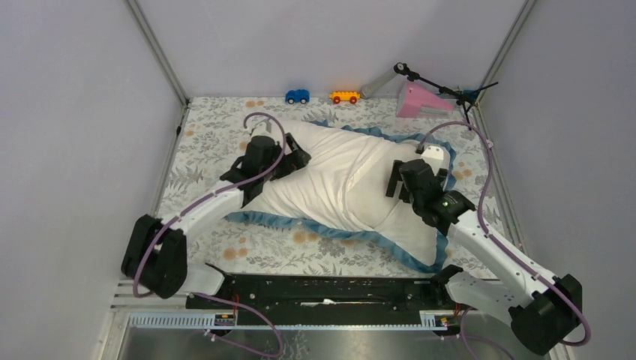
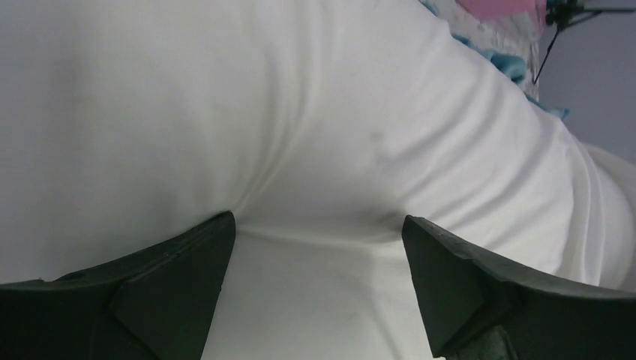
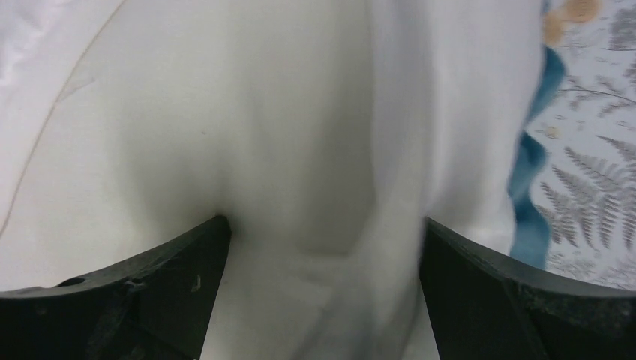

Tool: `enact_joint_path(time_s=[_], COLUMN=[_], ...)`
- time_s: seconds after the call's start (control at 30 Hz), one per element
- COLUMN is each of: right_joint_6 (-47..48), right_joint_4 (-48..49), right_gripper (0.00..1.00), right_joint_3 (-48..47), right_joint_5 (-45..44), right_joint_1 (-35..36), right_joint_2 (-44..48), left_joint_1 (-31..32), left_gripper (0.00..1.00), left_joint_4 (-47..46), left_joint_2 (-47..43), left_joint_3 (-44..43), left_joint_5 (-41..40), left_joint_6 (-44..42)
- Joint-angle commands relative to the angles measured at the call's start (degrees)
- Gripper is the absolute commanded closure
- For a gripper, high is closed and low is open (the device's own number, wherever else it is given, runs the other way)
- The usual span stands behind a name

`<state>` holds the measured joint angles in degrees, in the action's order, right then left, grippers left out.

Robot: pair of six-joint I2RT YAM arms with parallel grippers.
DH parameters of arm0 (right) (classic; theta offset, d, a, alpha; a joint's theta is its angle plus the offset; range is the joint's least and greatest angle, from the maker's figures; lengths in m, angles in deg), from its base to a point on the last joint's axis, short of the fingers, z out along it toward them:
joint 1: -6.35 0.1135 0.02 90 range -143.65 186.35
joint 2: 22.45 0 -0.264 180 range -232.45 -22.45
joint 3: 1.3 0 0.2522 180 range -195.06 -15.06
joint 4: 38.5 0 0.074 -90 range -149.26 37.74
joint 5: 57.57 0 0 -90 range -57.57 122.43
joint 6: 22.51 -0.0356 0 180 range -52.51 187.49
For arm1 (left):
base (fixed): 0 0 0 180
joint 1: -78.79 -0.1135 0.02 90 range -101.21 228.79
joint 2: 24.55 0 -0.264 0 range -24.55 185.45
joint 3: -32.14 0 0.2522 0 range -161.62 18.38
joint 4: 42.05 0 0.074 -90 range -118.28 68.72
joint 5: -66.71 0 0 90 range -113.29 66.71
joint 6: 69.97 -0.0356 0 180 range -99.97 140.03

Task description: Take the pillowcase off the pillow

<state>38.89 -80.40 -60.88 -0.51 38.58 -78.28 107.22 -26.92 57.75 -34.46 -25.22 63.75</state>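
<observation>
Pressing into white fabric, the right gripper (image 3: 322,225) sits spread open on the near-right part of the pillowcase (image 1: 337,180), which lies white side up across the floral cloth (image 1: 262,251). Farther left, the left gripper (image 2: 319,225) is spread open too, pushing into its far-left end. Can't tell the pillow apart from the cover.

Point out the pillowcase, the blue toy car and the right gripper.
pillowcase (image 1: 337,176): top view, on its white upper face.
blue toy car (image 1: 298,96): top view, on its body.
right gripper (image 3: 322,229): right wrist view, midway between its open fingertips.

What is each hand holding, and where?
Nothing clamped. Left hand and right hand are both open, fingertips pressed into the white face of the pillowcase.
</observation>
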Motion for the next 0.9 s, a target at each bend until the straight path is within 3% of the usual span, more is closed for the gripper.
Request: enact_joint_path(time_s=[0.0, 0.1, 0.27, 0.4, 0.67, 0.87], right_joint_6=[-1.37, -1.56, 0.41, 0.86, 3.04, 1.92], right_joint_4=[9.09, 12.23, 17.87, 22.53, 14.17, 9.05], right_gripper=[0.06, 0.11, 0.06, 0.02, 0.00, 0.01], right_joint_3=[0.54, -3.25, -10.08, -9.10, -5.78, -6.07], right_joint_5=[20.13, 27.02, 27.43, 31.55, 15.19, 12.84], right_joint_1=[-0.23, 2.22, 11.64, 12.46, 12.41, 12.41], right_joint_2=[-6.08, -13.34, -20.14, -19.04, -9.94, -9.91], left_joint_1=[-3.53, -3.10, 1.85, 5.61, 12.52, 13.96], left_gripper=[0.03, 0.03, 0.05, 0.05, 0.03, 0.01], left_joint_4=[5.80, 11.55, 12.20, 15.17, 16.31, 15.39], left_joint_2=[-9.78, -19.32, -28.68, -25.04, -13.06, -7.69], left_joint_3=[6.97, 5.92, 3.06, -1.80, -8.78, -13.24], left_joint_5=[-10.31, -15.86, -19.09, -18.97, -12.07, -7.93], left_joint_6=[1.66, 0.15, -3.55, -5.82, -12.00, -17.02])
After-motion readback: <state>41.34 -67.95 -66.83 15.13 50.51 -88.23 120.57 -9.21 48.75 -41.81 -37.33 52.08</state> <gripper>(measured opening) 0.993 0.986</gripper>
